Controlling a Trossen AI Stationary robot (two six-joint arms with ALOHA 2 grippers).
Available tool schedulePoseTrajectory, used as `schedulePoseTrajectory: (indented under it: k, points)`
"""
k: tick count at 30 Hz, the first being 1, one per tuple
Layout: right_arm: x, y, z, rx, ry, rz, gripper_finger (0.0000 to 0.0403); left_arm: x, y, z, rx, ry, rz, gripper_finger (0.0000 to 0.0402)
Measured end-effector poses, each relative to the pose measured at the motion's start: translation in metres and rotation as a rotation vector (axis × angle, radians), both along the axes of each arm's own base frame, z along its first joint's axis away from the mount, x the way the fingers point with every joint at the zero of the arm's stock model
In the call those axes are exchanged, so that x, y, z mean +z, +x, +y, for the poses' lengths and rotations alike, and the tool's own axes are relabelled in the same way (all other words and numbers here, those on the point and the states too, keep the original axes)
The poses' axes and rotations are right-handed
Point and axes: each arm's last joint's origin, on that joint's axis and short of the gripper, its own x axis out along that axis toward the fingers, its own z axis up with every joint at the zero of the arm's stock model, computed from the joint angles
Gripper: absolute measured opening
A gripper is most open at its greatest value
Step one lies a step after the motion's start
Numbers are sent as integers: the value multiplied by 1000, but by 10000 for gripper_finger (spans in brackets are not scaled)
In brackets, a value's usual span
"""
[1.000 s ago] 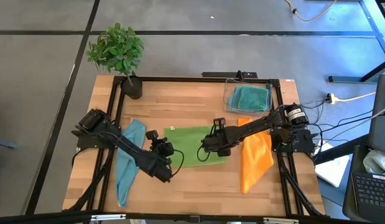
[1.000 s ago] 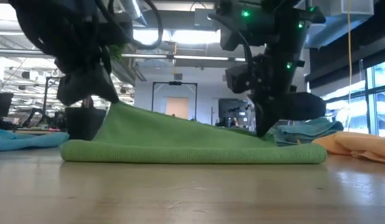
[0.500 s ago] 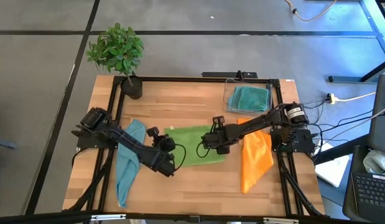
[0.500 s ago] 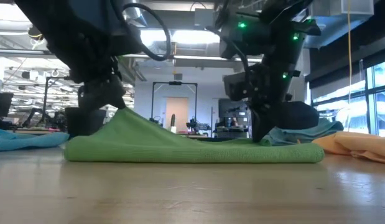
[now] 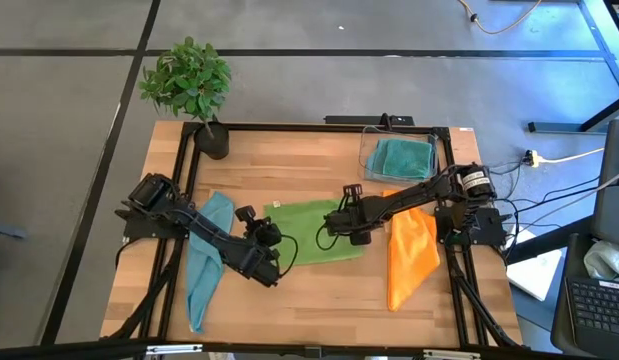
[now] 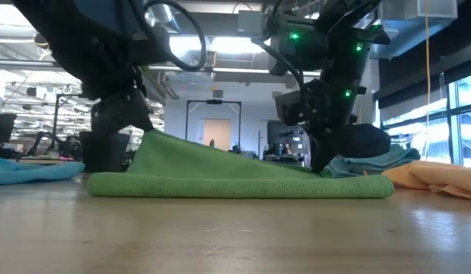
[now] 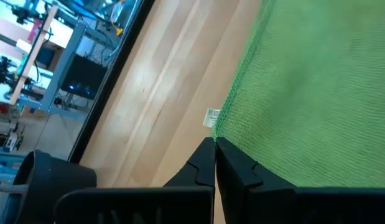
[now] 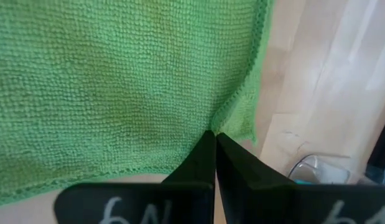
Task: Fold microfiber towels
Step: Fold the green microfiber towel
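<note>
A lime green towel lies at the table's centre, folded over at its near side. Its upper layer slopes up from the right to a lifted left corner. My left gripper is shut on that corner, and it also shows in the low view. My right gripper is shut on the layer's right end, low over the table. A light blue towel lies at the left and an orange towel at the right. A teal towel sits in the bin. My left gripper pinches the left corner of the green towel's upper layer between its two fingers, slanting downward. The corner is lifted clear; the layer slopes down from it, and the lower layer lies on the table. A white tag shows just beyond the fingertips. My right gripper pinches the towel's hemmed edge close to a corner, where the cloth is puckered. Its fingers point steeply down. This end sits barely above the layer that lies on the table.
A clear plastic bin stands at the far right and a potted plant at the far left corner. Black frame rails run along the table's sides. Bare wood lies in front of the green towel.
My left gripper has drifted slightly down and toward the table's right with its corner, so the lifted layer's peak stands lower. The folded towel's left end has drawn in a little toward the right. Both grippers stay shut.
</note>
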Motion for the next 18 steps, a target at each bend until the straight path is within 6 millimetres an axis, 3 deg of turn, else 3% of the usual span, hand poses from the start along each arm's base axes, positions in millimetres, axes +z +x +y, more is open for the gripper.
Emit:
schedulePoseTrajectory:
  k: [8, 18]
  points:
    - [6, 3, -9, -14, -1, -45, 8, -1, 0, 7, 14, 47, -10, 0]
    - [6, 10, -33, -49, 87, -91, 8, -36, -16, 25, 66, -26, 11, 0]
